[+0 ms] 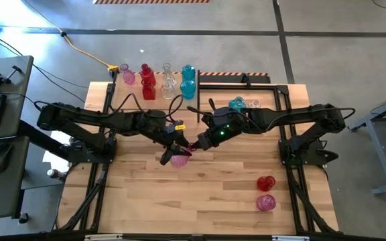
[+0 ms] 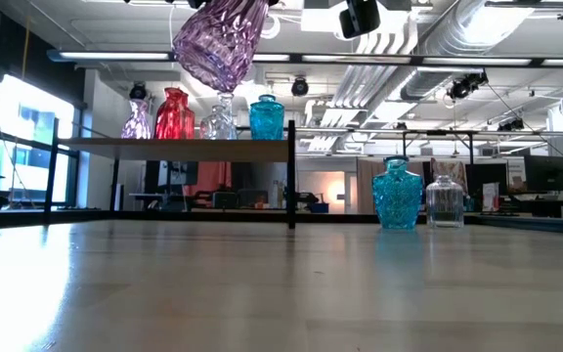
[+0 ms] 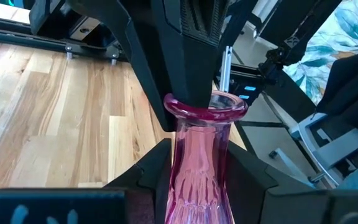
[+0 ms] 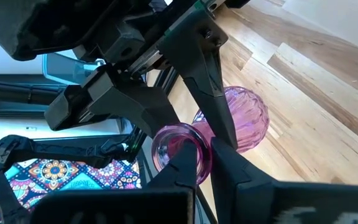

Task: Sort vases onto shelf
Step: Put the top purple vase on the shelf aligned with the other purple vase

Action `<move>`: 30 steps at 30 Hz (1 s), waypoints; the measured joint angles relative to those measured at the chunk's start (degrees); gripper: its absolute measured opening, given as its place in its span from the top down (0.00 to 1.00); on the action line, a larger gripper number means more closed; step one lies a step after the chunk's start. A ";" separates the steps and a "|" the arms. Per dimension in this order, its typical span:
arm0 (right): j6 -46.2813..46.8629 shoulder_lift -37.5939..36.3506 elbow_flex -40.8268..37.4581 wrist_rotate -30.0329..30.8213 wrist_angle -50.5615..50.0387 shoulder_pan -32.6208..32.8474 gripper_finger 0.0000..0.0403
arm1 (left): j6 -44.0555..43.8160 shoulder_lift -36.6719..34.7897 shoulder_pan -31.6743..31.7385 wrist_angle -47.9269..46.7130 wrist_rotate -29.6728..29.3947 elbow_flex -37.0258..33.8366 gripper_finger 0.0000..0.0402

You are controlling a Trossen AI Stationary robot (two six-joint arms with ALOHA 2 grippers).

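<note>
Both pincers clench the ribbed pink glass vase (image 1: 179, 159): left pincer (image 3: 194, 163) at its neck, right pincer (image 4: 205, 149) on the rim; slippery, fragile.

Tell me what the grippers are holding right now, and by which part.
Both hold one pink vase lifted above the table. The left gripper clamps its neck, just below the lip; the right gripper pinches the rim, one finger inside the mouth.

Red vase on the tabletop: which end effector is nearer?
Right. The right end effector is at mid-table, apart from the red vase; the left end effector is just beyond it, farther off.
</note>
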 joint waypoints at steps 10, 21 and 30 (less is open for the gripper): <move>0.02 -0.39 0.00 -3.30 0.23 -1.23 0.78 | -0.20 0.00 0.07 -1.11 0.24 0.00 0.74; -1.98 -2.70 0.04 -6.64 1.20 -4.69 0.71 | -0.17 -1.91 0.68 -1.29 -1.42 -0.07 0.74; -5.45 -5.36 0.02 -9.26 1.13 -7.98 0.71 | -1.43 -7.31 0.71 -4.49 -5.16 -0.07 0.74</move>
